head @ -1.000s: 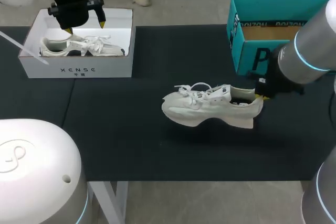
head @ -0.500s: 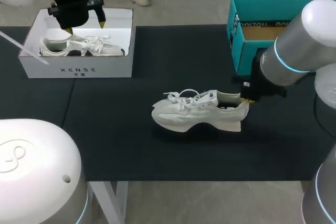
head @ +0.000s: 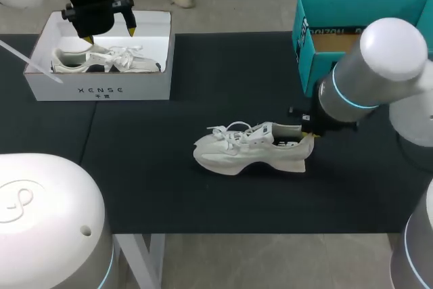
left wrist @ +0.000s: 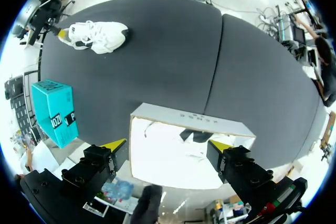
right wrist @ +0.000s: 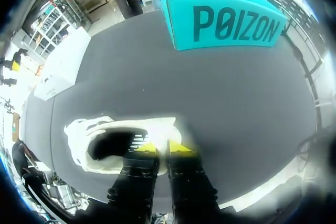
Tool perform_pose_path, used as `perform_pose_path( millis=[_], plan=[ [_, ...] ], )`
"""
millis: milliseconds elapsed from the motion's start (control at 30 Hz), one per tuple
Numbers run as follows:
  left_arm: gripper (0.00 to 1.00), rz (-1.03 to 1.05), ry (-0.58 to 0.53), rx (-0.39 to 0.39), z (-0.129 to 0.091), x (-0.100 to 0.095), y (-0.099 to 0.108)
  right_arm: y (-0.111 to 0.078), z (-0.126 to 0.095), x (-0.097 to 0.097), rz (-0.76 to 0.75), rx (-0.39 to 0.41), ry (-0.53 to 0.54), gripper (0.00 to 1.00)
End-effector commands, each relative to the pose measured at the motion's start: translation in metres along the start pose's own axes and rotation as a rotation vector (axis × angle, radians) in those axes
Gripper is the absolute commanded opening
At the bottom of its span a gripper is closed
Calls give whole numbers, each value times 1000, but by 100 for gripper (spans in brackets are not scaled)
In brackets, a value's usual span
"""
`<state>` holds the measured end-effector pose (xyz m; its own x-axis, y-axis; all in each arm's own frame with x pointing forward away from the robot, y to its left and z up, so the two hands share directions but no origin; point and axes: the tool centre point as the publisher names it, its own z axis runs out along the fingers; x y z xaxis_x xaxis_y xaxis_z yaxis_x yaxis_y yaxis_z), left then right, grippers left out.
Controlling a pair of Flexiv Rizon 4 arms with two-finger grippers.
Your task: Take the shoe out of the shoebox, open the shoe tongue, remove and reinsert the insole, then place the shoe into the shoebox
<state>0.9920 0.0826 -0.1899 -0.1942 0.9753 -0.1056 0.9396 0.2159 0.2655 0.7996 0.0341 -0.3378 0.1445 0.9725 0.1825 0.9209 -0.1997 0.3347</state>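
A white sneaker (head: pixel 250 150) stands sole-down on the black mat near the table's middle, toe pointing left. My right gripper (head: pixel 310 133) is shut on its heel collar; in the right wrist view the yellow tips (right wrist: pixel 163 148) pinch the heel rim of the sneaker (right wrist: pixel 105 129), whose opening shows dark. The teal shoebox (head: pixel 325 38) stands open at the back right. My left gripper (head: pixel 108 32) hangs open over the white shoebox (head: pixel 101 86), which holds a second white sneaker (head: pixel 101 60). In the left wrist view that gripper (left wrist: pixel 168 145) straddles the white shoebox (left wrist: pixel 189 124).
The black mat runs across the whole table. A seam (head: pixel 91 126) divides it at the left. The teal shoebox (right wrist: pixel 226 19) lies ahead of my right gripper, beyond the sneaker, and the white shoebox (right wrist: pixel 58 72) stands far off to the side.
My right arm has carried the sneaker by its heel to the left and a little toward the front of the table. The left arm has kept still.
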Motion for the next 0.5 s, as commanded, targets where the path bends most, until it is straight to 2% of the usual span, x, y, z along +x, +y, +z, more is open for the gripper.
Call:
perform_pose_path(
  millis=[33,333,367,400,433,467,500],
  plan=[
    [100,1,1,0,0,0,0,-3,4,2,-6,-7,-9,0],
    [100,1,1,0,0,0,0,-4,12,1,-4,10,-17,0],
    [100,1,1,0,0,0,0,-4,12,1,-3,13,-18,9],
    [100,1,1,0,0,0,0,-4,12,1,-1,13,-18,37],
    [100,1,1,0,0,0,0,-3,9,0,7,2,-22,44],
    [100,1,1,0,0,0,0,-2,5,-1,12,-8,-13,100],
    [100,1,1,0,0,0,0,-1,2,-1,17,-15,-12,100]
  ],
)
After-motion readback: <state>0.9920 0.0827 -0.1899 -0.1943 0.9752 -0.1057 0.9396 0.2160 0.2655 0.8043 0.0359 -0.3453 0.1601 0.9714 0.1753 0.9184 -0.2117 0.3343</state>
